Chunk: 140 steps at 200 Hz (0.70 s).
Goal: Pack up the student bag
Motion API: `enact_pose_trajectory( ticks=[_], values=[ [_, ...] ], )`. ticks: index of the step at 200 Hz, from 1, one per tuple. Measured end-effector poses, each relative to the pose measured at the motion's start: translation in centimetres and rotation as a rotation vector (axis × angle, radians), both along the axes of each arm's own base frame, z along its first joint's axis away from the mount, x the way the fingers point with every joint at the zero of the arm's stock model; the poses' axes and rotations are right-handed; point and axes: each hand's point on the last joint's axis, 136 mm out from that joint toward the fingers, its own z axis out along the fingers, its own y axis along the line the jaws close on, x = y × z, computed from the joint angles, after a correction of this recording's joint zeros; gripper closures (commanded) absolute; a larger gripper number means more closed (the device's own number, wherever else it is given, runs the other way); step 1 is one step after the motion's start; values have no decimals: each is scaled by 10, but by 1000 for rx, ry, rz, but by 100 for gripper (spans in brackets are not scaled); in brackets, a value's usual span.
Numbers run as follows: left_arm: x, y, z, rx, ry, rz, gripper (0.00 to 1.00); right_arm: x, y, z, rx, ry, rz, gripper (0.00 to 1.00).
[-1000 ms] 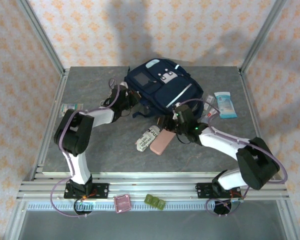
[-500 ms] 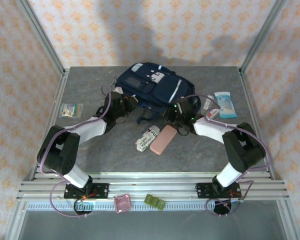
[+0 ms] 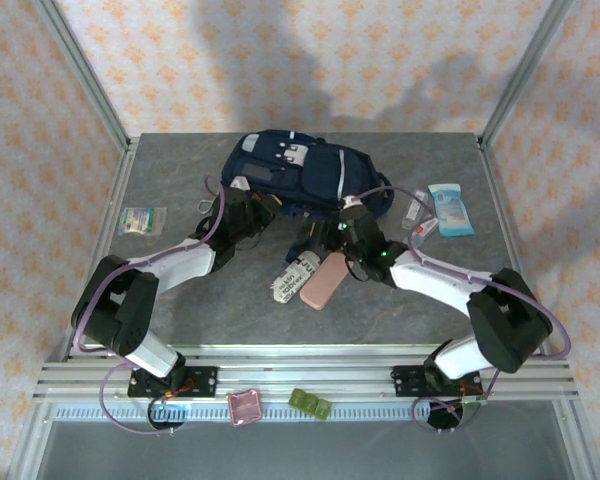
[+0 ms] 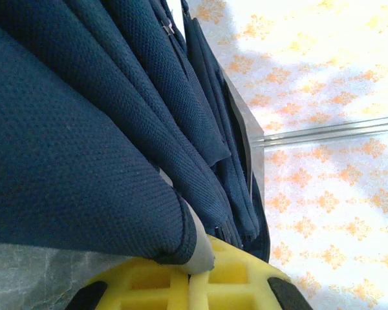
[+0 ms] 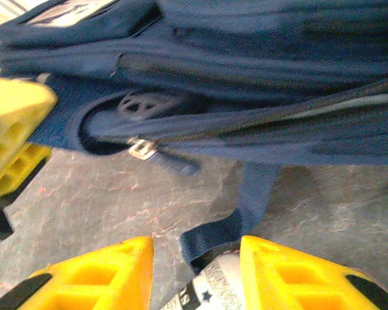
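**Pinning the student bag by its near edge so the zip can be worked**

The student bag (image 3: 300,172) lies at the far middle of the surface (image 3: 180,290), its zip side turned toward my bases. My left gripper (image 3: 248,208) is clamped on a fold of its navy fabric at the near-left corner, which I judge is to anchor it. My right gripper (image 5: 194,248) hovers with fingers wide, just short of the zip pull (image 5: 140,148) and over a loose strap (image 5: 246,206), probably to draw the zip. By count there is one bag and two grippers. One pink case (image 3: 325,280) and one printed white packet (image 3: 292,278) lie side by side, just nearer me than the bag. One blue-white tissue pack (image 3: 450,208) sits to the right and one small green-labelled packet (image 3: 143,219) well off to the left, all apparently waiting to go in.
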Motion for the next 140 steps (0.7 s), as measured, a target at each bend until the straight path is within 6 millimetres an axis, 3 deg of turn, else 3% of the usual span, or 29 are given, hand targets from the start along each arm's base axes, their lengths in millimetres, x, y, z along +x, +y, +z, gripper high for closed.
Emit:
enact_pose_trajectory(
  ticks=[34, 80, 107, 130, 140],
  values=[
    [0, -3, 2, -8, -1, -4, 100, 1, 11, -7, -27, -26, 17, 54],
    [2, -10, 15, -26, -23, -13, 100, 32, 20, -10, -81, -72, -29, 57],
    [3, -14, 20, -41, -25, -16, 100, 50, 22, 3, -89, -121, -76, 67],
    [4, -14, 24, -50, -37, -14, 100, 61, 20, 9, -102, -145, -126, 84],
    [5, -15, 26, -52, -41, -14, 100, 65, 19, 9, -115, -152, -138, 97]
  ],
)
